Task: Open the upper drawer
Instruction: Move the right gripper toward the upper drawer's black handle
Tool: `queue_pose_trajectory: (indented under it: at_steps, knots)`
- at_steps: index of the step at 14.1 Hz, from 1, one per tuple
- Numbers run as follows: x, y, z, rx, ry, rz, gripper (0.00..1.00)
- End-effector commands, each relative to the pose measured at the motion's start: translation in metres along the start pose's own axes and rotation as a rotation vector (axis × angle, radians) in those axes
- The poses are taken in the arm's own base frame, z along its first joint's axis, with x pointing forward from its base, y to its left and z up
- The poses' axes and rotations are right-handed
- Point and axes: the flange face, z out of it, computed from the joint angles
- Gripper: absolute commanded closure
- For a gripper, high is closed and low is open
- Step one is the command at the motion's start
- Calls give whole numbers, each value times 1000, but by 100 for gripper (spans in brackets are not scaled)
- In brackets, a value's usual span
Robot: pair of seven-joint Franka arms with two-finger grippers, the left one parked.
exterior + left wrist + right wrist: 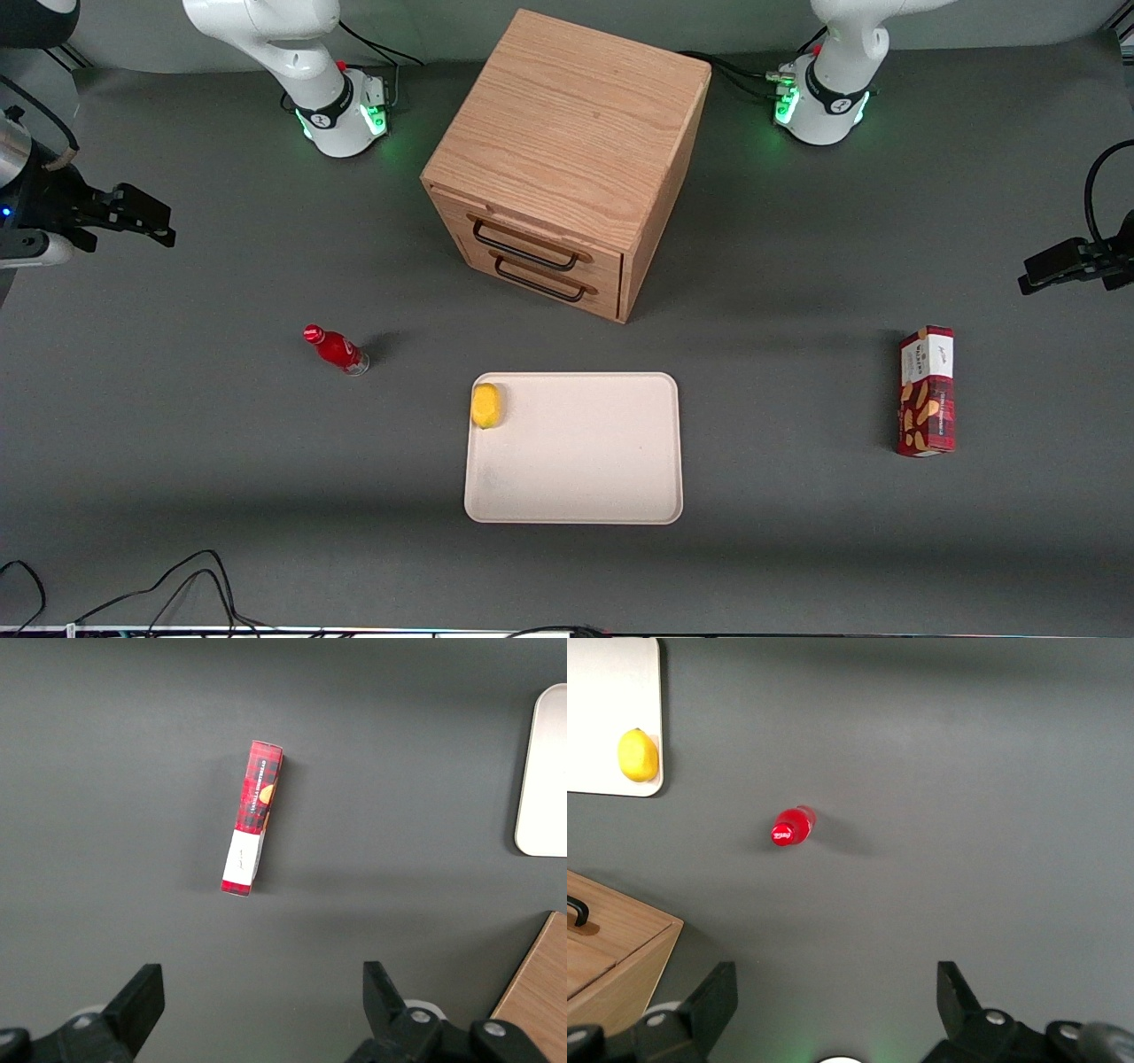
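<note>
Shut top drawer with light wood front and thin black wire handle (530, 245), in the oak wood cabinet (567, 151) in the middle of the grey table (177, 443).

Same kind of drawer (539, 281) just below it. Nearer the front camera, a cream flat tray (585, 461) with a yellow lemon (485, 405) on it. Small red bottle (335, 349) standing beside the tray. Black two-finger gripper (142, 215) up high at the working arm's end, well apart from the cabinet, fingers (713, 1001) spread wide, holding nothing.

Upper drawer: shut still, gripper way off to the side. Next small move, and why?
Probably swing the gripper toward the upper drawer and line it up with its black wire handle. The gripper hangs open near the working arm's end of the table, holding nothing, well clear of the cabinet; the red bottle stands nearer the front camera.
</note>
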Motion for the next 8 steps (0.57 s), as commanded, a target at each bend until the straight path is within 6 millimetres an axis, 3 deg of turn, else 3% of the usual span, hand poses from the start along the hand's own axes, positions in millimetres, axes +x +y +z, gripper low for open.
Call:
queue_pose_trajectory:
  at_steps: [1,3,5,8]
  knots:
    - [-3,-3,-3,1,5,44,0]
    - [-1,-6,2,3,-5,30,0]
    - [6,-32,9,-20,-16,-18,0]
    - [12,-55,7,-3,2,-33,0]
